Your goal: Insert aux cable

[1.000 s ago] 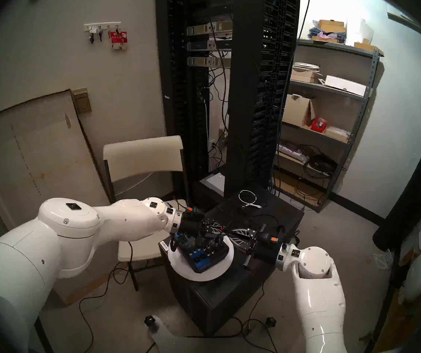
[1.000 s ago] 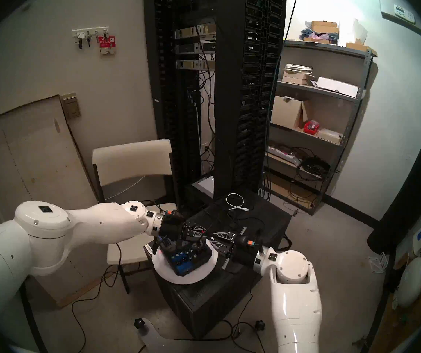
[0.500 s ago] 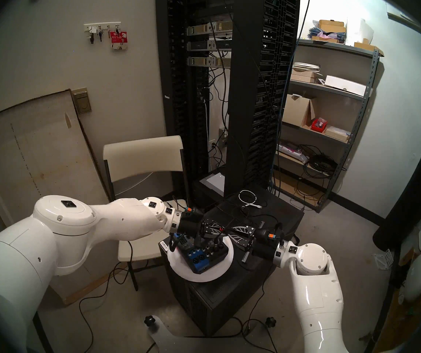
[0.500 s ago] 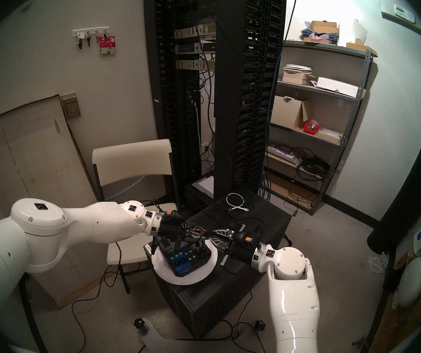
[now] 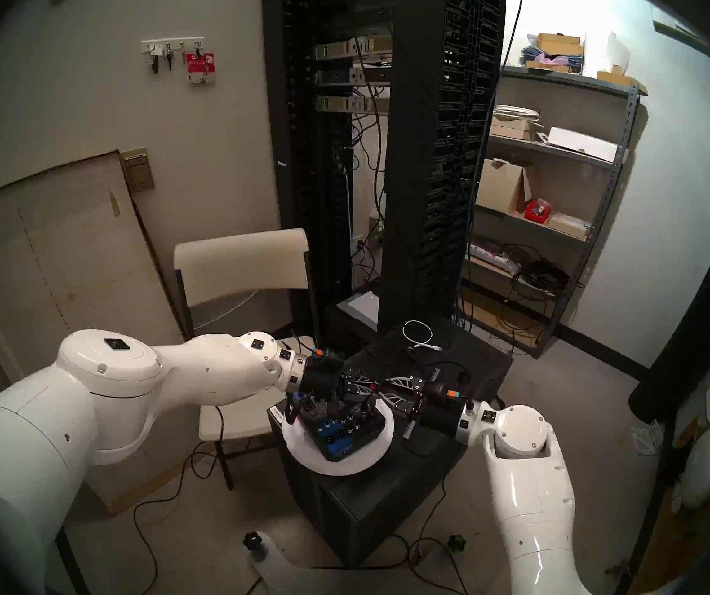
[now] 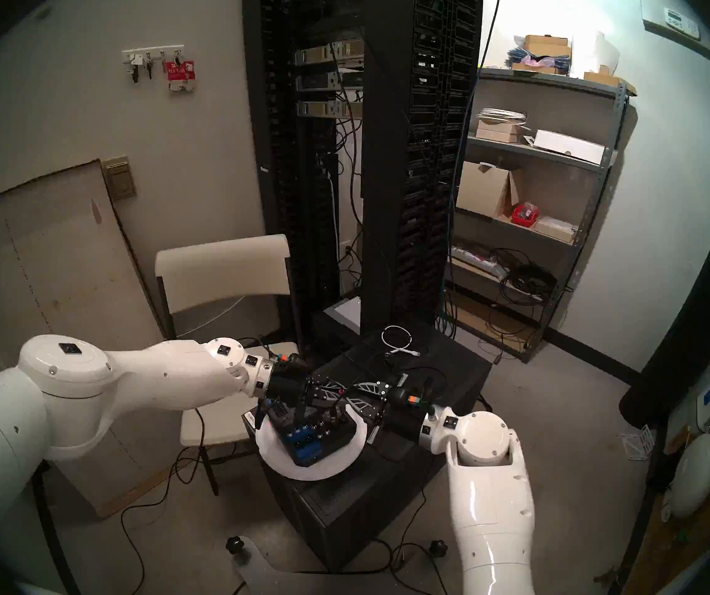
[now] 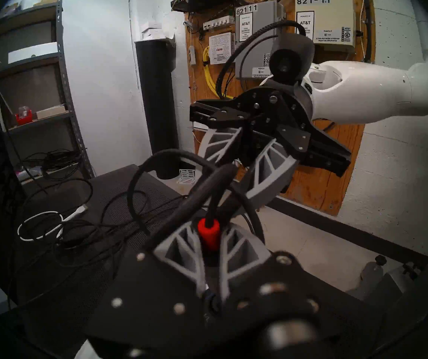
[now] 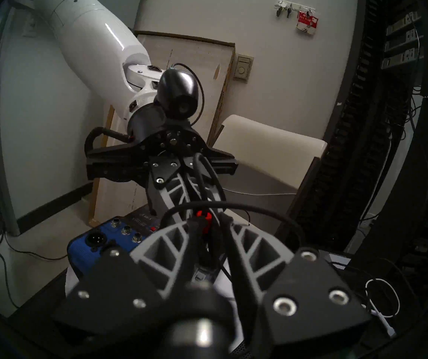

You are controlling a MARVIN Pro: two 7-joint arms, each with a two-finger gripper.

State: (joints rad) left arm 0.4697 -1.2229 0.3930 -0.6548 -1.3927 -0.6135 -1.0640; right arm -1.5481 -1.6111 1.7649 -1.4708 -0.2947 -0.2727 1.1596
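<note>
The left gripper (image 7: 209,240) is clamped on the aux cable (image 7: 208,231), hiding its metal tip. The right gripper (image 8: 209,230) fingers stand slightly apart around cable loops; whether they touch is unclear

Dim room overall; brightest light from upper right, washing out the wall by the shelving (image 5: 559,143). Black cabinet top (image 5: 465,358) under both grippers nearly swallows detail. Heavy fisheye bend w/ dark vignette in all views. Wrist cams: own fingers (image 7: 182,249) up close are soft, motion blur on nearby cable loops.
</note>
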